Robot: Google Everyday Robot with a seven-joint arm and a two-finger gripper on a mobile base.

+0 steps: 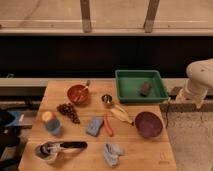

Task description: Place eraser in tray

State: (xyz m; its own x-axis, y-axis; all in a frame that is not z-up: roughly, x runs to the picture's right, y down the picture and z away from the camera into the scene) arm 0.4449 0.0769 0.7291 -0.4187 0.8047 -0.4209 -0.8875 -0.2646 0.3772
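The end effector [172, 101] is held just off the right edge of the wooden counter [142, 156], below the white arm [201, 80]; it is partly open. The green tray [134, 98] is seen just to its left in the camera view, and the dark eraser [145, 88] is lying inside that tray, apart from the end effector. The purple bowl [148, 124] is placed nearer the camera than the end effector, with the banana [120, 113] and light blue pad [93, 126] farther left.
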